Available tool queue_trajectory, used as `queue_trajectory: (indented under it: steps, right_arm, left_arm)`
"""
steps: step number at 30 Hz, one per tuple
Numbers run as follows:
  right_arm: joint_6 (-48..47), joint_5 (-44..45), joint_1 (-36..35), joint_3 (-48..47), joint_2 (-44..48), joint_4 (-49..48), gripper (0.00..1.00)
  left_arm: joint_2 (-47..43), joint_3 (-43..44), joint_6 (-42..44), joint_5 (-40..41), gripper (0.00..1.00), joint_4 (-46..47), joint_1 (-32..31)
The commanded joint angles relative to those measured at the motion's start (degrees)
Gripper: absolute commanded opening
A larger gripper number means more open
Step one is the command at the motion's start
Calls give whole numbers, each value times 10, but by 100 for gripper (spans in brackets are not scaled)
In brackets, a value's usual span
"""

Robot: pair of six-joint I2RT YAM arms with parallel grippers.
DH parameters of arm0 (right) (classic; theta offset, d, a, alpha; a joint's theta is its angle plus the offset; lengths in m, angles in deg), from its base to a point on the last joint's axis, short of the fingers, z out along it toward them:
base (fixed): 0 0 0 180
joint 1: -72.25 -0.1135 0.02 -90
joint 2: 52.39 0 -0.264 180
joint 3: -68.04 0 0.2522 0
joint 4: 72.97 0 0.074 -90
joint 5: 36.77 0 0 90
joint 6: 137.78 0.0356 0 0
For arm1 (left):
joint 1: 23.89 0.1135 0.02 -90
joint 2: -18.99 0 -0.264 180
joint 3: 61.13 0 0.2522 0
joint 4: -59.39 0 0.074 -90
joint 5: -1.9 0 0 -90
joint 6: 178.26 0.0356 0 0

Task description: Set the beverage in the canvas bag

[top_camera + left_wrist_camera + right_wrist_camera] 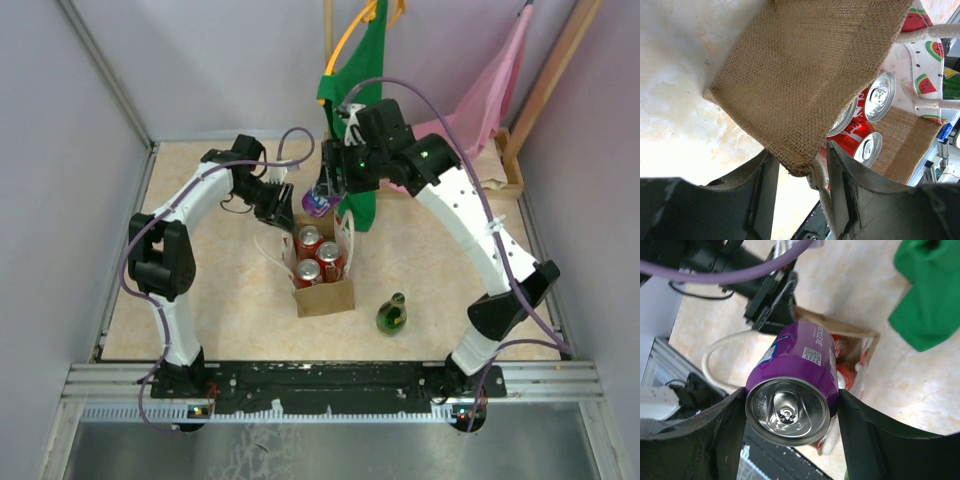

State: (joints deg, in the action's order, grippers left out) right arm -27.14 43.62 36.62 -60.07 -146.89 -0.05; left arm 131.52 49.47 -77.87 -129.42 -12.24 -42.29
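The beverage is a purple can (797,375), held on its side between the fingers of my right gripper (790,412), silver top toward the camera. From above, the can (318,203) hangs over the far edge of the canvas bag (325,295), which stands open with three red cans (318,255) inside. My left gripper (278,210) is at the bag's far-left corner. In the left wrist view, this gripper (801,165) stands open astride the corner of the burlap side panel (805,75), one finger inside by the red cans (855,132). A white handle (824,200) lies against that finger.
A green glass bottle (391,316) stands on the table to the right of the bag. A green cloth (357,90) and a pink cloth (490,90) hang at the back, close behind my right gripper. A wooden frame (520,150) leans in the back right corner.
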Motion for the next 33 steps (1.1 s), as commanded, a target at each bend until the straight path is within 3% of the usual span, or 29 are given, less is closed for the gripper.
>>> queue_trajectory:
  steps: [1,14,33]
  right_arm:
    - [2,-31,-34,5,27,-64,0]
    - [19,10,-112,201,101,-55,0]
    - [13,50,-129,252,124,6,0]
  left_arm:
    - [11,18,6,-3,48,-2,-6]
    - [11,16,6,-1,48,-1,-7]
    - [12,13,4,-1,48,3,-8]
